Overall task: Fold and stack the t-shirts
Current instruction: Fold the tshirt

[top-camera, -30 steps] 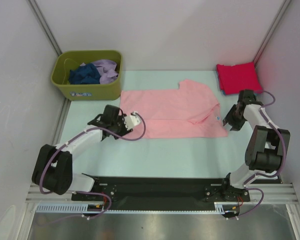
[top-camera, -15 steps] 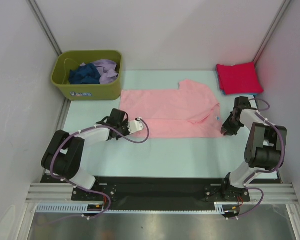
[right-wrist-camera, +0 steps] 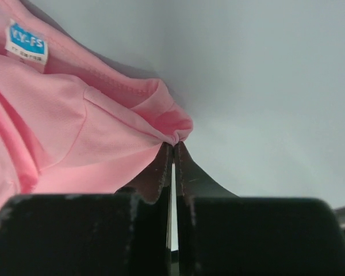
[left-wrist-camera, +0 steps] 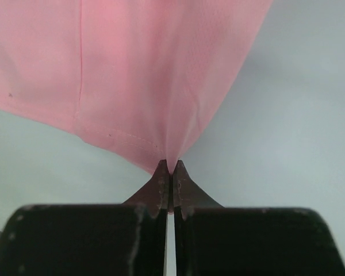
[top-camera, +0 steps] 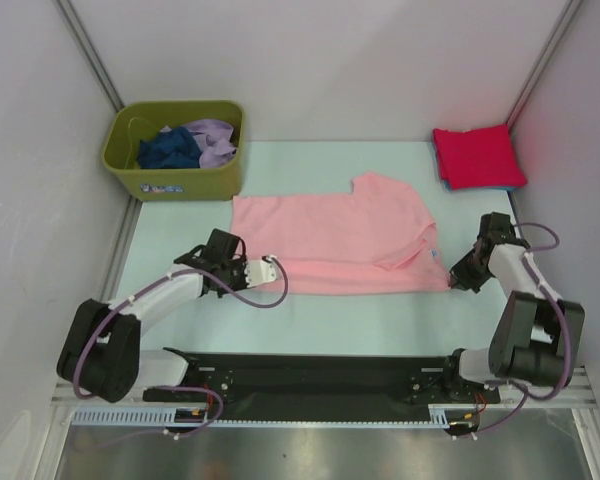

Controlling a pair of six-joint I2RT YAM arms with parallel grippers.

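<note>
A large light pink t-shirt [top-camera: 335,235] lies spread across the middle of the table. My left gripper [top-camera: 270,266] is shut on its near left corner, and the cloth [left-wrist-camera: 155,80] rises from the pinched tips [left-wrist-camera: 170,168]. My right gripper [top-camera: 456,282] is shut on the near right corner, where a bunched hem [right-wrist-camera: 172,129] sits in the tips [right-wrist-camera: 173,146]; a blue label [right-wrist-camera: 26,41] shows on the fabric. A folded red t-shirt [top-camera: 477,156] lies at the back right over a light blue one [top-camera: 450,184]. Navy [top-camera: 168,150] and lavender [top-camera: 213,141] t-shirts sit crumpled in the bin.
The olive-green plastic bin [top-camera: 176,180] stands at the back left corner. White walls close in on the left, back and right of the pale green table [top-camera: 380,320]. The black base rail [top-camera: 320,375] runs along the near edge.
Both grippers closed on the pink t-shirt's near corners and pulled toward the near edge, dragging the shirt a little nearer and to the left.
</note>
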